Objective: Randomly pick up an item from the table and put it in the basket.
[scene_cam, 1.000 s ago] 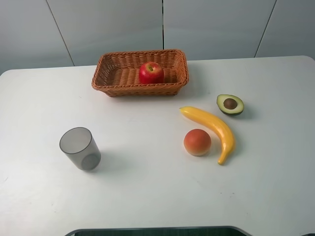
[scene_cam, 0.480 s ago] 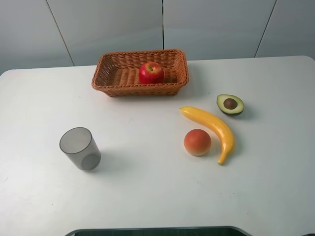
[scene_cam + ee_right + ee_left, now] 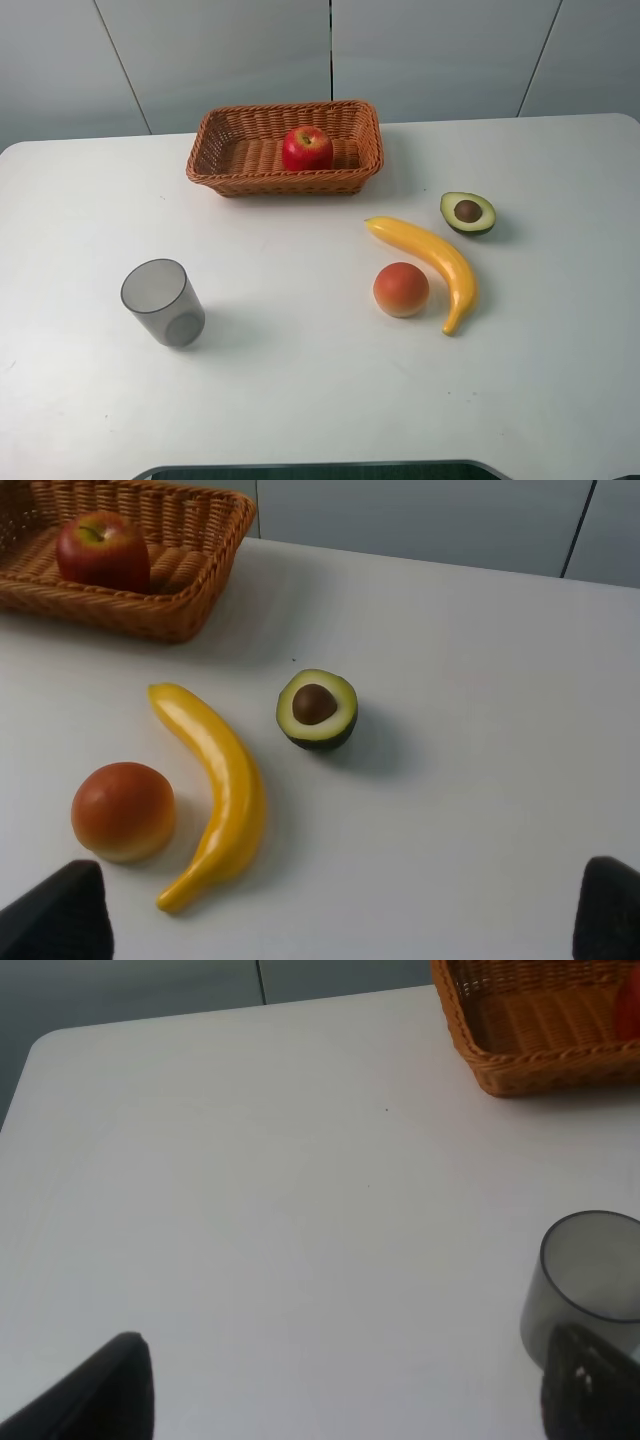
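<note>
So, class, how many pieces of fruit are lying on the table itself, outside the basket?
3: a banana, a round orange-pink fruit touching its inner curve, and an avocado half beyond them. None seems hidden.

The left wrist view crops the basket (image 3: 520, 1045) (apple (image 3: 630, 1005) barely showing).

Behind the work surface stands a pale grey panelled wall (image 3: 230, 55), its smooth panels split by thin dark seams, some slanting, one upright. Soft, even light falls from above, leaving only faint shadows.
</note>
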